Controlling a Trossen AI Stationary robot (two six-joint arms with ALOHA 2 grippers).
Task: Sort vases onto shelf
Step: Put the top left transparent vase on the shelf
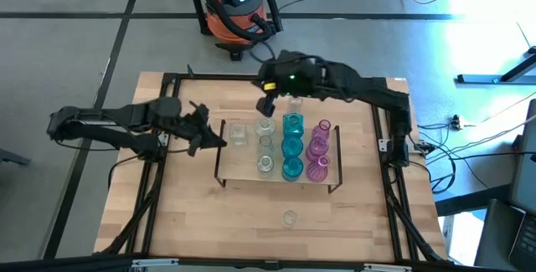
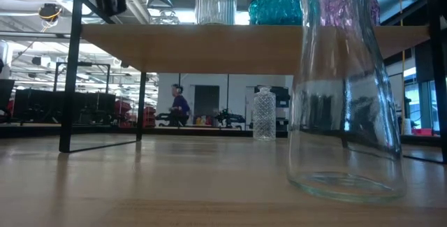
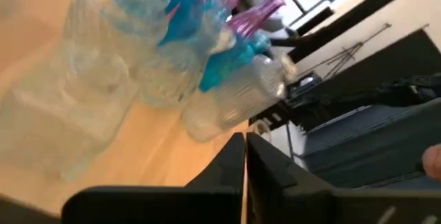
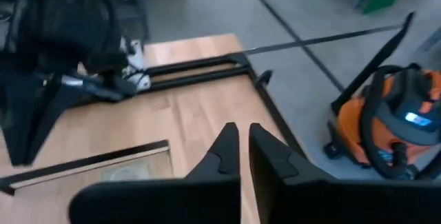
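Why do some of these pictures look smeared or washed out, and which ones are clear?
Left wrist view: the vases are smeared with blur, shapes barely separable. Low view: the near clear vase looms large and bends the room behind it, and bright ceiling lights glare above the shelf. High view: sharp and evenly lit, with glare on the floor at right.

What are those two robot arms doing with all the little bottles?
They are lining up glass vases on a low wooden shelf. Clear, teal and pink vases already stand there in rows. Both grippers are empty with jaws shut: the left gripper beside the shelf's end, the right gripper by its far edge. Two clear vases wait on the table.
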